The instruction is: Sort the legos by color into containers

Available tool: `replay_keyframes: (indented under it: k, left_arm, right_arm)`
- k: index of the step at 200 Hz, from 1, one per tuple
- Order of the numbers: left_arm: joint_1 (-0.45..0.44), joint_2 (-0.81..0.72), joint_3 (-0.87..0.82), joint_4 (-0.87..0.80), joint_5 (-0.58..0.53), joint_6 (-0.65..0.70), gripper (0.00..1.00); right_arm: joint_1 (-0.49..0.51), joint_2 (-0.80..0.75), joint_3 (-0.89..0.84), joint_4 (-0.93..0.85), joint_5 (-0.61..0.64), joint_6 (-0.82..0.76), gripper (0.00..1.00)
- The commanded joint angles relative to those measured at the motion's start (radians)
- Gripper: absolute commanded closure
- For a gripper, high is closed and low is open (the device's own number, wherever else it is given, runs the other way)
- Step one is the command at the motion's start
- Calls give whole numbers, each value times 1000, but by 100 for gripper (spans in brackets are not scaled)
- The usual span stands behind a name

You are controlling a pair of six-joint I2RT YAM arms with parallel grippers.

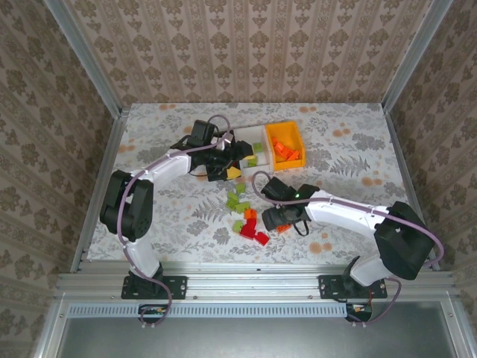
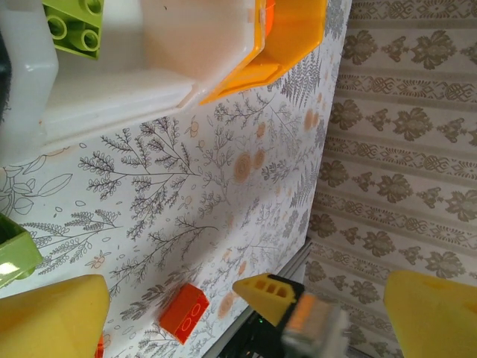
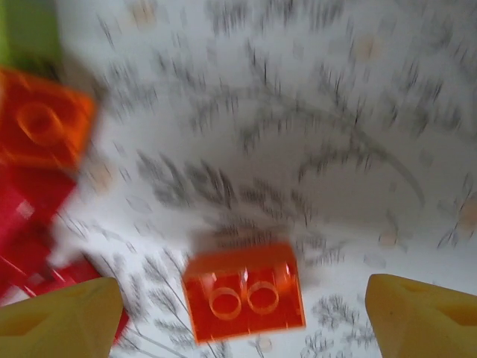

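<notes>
The containers stand at the back: a white bin [image 1: 250, 138] holding green legos [image 2: 74, 26] and, to its right, an orange bin [image 1: 285, 142] holding orange legos. The black one is hidden by my left arm. My left gripper [image 1: 227, 168] hovers open just in front of the white bin [image 2: 112, 97], its yellow fingers [image 2: 52, 321] wide apart and empty. Loose green, orange and red legos [image 1: 246, 212] lie mid-table. My right gripper [image 3: 242, 313] is open low over an orange brick [image 3: 244, 291] that lies on the table between its fingers [image 3: 425, 317], touching neither.
Beside the right gripper lie another orange brick [image 3: 45, 119], red bricks [image 3: 30, 224] and a green one [image 3: 30, 30]. A green brick [image 2: 11, 253] sits near the left gripper. Metal frame rails [image 1: 100, 179] border the patterned table.
</notes>
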Motion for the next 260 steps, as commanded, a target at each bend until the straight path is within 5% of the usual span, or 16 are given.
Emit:
replay_keyframes:
  k: [1,40,145,170,209,260]
  left_arm:
    - [-10,-37,28,-19,10,29,3]
    - [-9,-44,31,-22,7,34,3]
    - [0,-31,31,-19,14,30,3]
    - [14,-25,30,-19,16,26,3]
    - [82,-37,28,-12,18,15,3]
    - [214,-51,34,-34,-4,38,3]
  right_arm:
    - [6,-6,-31,-20,11,48,12]
    - [10,24,-59,1,-34,27,15]
    - [-47,89,-48,72,-1,-34,54]
    - [-66,69,-19,62,26,-36,57]
    - [-265,62,173,90,67,-106,58]
    - [-424,387,570,45,63,-235,58]
